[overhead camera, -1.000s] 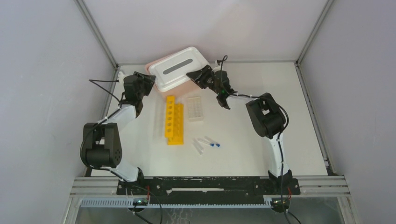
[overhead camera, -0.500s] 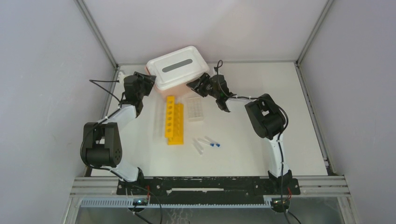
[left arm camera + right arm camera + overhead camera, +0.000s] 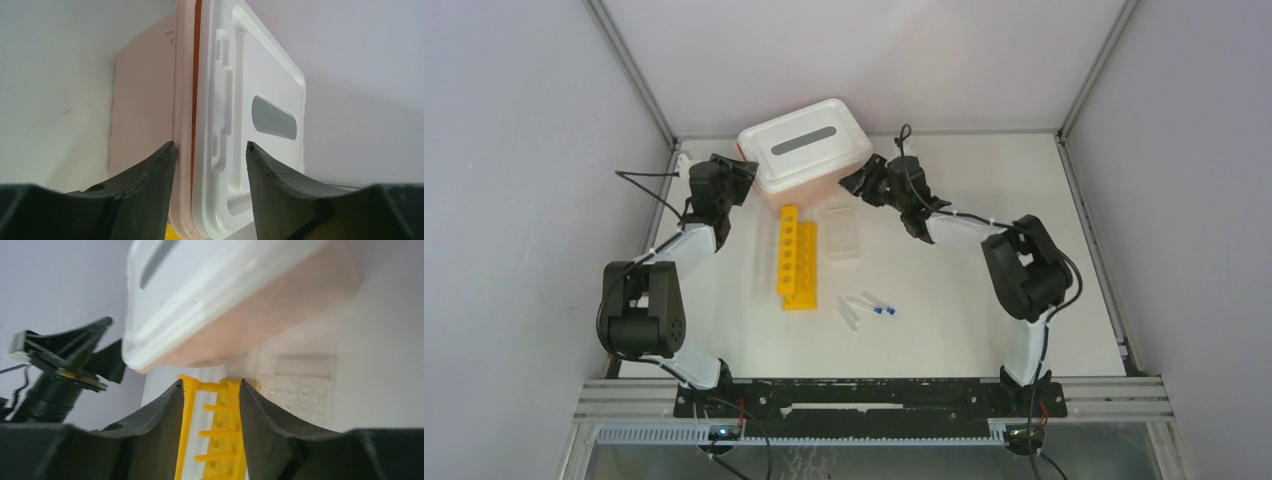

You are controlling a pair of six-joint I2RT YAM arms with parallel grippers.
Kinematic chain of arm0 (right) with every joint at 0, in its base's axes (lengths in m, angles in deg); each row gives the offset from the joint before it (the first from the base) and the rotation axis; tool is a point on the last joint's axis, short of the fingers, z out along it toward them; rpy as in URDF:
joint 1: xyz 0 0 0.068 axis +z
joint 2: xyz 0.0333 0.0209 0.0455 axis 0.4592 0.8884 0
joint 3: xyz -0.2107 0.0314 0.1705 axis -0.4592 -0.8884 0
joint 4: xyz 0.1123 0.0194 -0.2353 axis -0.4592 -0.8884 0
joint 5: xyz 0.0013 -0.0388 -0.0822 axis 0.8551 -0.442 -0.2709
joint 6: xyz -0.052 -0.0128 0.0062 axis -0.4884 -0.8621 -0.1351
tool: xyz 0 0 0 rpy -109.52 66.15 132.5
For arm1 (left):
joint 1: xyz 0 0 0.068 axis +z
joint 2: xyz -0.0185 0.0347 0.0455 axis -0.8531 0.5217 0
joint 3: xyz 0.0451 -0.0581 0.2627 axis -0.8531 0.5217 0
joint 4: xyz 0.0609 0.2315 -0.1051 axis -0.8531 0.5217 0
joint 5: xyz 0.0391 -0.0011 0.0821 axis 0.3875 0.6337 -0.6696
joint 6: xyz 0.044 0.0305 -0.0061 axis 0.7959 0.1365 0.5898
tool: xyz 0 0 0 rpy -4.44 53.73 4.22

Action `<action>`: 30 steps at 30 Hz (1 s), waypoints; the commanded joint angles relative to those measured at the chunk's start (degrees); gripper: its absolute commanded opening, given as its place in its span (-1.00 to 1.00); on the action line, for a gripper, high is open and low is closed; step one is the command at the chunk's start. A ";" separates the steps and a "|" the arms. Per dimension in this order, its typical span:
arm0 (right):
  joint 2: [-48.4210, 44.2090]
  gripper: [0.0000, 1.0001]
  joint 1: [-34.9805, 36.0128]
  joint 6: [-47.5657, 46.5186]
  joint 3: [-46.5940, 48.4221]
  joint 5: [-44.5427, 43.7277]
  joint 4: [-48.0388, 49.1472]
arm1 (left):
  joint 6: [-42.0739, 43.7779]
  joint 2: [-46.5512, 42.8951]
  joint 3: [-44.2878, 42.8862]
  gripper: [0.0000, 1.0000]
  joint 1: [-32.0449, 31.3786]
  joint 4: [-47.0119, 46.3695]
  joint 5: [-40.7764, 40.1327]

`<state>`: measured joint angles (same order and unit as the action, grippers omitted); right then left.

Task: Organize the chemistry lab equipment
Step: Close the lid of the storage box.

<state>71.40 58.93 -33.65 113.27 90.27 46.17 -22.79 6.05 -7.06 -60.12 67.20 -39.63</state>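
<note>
Straddling the rim of the pink bin (image 3: pixel 145 100), the left gripper (image 3: pixel 210 147) has one finger at the smooth wall and one over the white slotted lid (image 3: pixel 250 70); whether it clamps is unclear. The right gripper (image 3: pixel 211 382) hangs parted and empty near the far end of the yellow rack (image 3: pixel 796 258) with round holes, which lies beside the clear gridded rack (image 3: pixel 842 232). Blue-capped tubes (image 3: pixel 879 308) lie loose on the table.

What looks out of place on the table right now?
A few small tubes, some blue-capped, lie loose on the table just right of the yellow rack at its near end, not in any rack. The pink bin at the far edge sits skewed to the table's sides.
</note>
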 commanded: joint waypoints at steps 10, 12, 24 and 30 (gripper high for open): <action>-3.03 -0.94 -6.72 -13.47 15.28 -8.99 -13.19 | -0.08 -0.02 -3.92 0.16 0.98 -3.55 -2.52; 0.47 -0.97 -7.49 -13.72 19.49 -8.95 -13.63 | -0.14 0.18 -4.05 0.17 1.35 -3.72 -3.54; 25.12 -1.00 -12.98 -10.26 54.23 -1.19 -26.06 | -6.19 5.05 -2.13 0.19 5.58 -14.09 -5.34; 34.51 -1.00 -13.95 -7.21 68.58 -0.41 -29.98 | -13.69 11.40 -2.66 0.19 6.18 -21.58 -4.19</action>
<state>103.66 45.70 -43.63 175.22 88.48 18.92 -30.20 14.48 -7.10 -54.50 53.51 -44.33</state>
